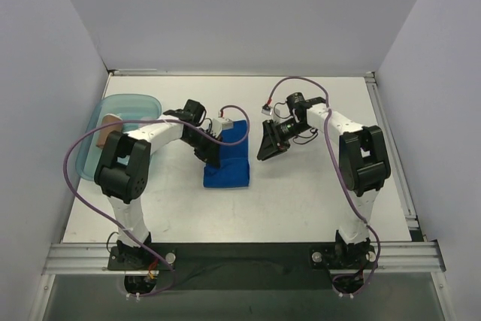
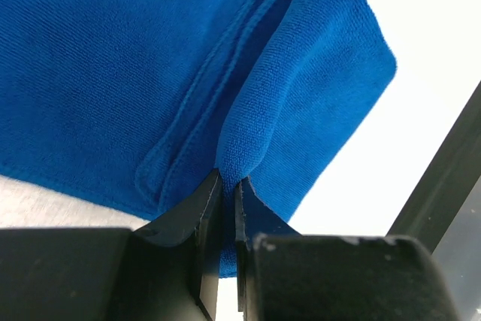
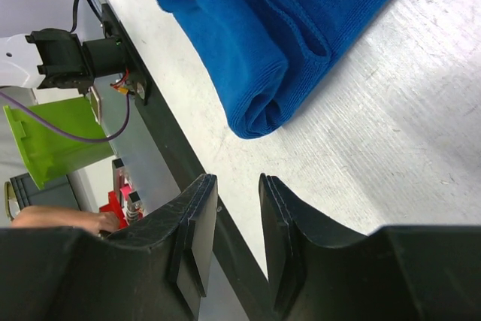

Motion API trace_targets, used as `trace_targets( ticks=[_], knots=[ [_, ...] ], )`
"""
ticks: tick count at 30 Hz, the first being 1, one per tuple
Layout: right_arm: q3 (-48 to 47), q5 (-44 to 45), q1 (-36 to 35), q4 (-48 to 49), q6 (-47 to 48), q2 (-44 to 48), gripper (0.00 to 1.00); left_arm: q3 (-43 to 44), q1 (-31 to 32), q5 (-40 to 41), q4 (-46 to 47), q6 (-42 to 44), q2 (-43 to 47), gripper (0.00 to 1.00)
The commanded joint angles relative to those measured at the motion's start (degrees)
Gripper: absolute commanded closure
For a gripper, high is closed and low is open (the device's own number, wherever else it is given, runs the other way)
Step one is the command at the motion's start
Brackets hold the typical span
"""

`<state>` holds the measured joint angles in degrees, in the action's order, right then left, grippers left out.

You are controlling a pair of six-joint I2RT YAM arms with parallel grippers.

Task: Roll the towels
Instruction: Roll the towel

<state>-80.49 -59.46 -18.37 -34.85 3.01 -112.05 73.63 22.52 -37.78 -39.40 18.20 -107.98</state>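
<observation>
**Left gripper** (image 2: pixel 229 186): the black fingers (image 2: pixel 201 212) are almost together, pinching a raised fold of the royal-blue terry towel (image 2: pixel 113 58). Cloth fills the slit between the tips.
- In the left wrist view the pinched fold climbs from bottom centre toward the upper right.
- A hemmed edge runs along the fold's left flank, and flatter cloth spreads over the upper left of the frame.

**Overhead, left side:** the left gripper (image 1: pixel 209 152) sits at the towel's left edge, just left of frame centre. The royal-blue terry towel (image 1: pixel 233 167) lies on the white table (image 1: pixel 301 201) with its long side running up and down the frame. Its upper end lies flat, and its lower end is folded over.

**Right gripper** (image 3: pixel 239 186): the jaws stand a narrow gap apart with nothing between them; only the table (image 3: pixel 391 133) shows through.
- In the right wrist view the towel (image 3: pixel 301 13) fills the upper centre and upper right.
- Its rounded, rolled-over end points down toward frame centre, near the fingertips but not touching them.
- Overhead, the right gripper (image 1: pixel 267 148) hangs just right of the towel, apart from it.

**Further out:**
- A translucent teal plastic bin (image 1: pixel 90 148) stands at the table's left edge, middle left of the frame.
- A tan item (image 1: pixel 113 124) lies inside it, too small to tell what it is.
- Purple cables (image 1: pixel 71 163) loop along both arms.
</observation>
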Motion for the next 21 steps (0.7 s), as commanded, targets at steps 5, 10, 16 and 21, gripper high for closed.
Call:
trace_targets(
  ticks=[5, 10, 16, 21],
  knots=[
    [-1.6, -4.3, -1.6, -1.2, -1.2, 0.7, 0.72, 0.7, -0.4, -1.1, 1.4, 0.5, -5.1, 0.82],
    [-1.3, -4.3, -1.8, -1.3, -1.5, 0.5, 0.75, 0.9, -1.7, -2.7, 2.0, 0.8, -6.5, 0.66],
    [-0.2, -4.0, -1.8, -1.5, -1.8, 2.5, 0.75, 4.0, -2.6, -4.2, -0.8, 0.8, -0.1, 0.53],
    [-0.5, -3.6, -1.8, -1.4, -2.1, 4.8, 0.73, 5.2, -5.9, -1.9, -0.7, -2.3, 8.0, 0.5]
  ],
)
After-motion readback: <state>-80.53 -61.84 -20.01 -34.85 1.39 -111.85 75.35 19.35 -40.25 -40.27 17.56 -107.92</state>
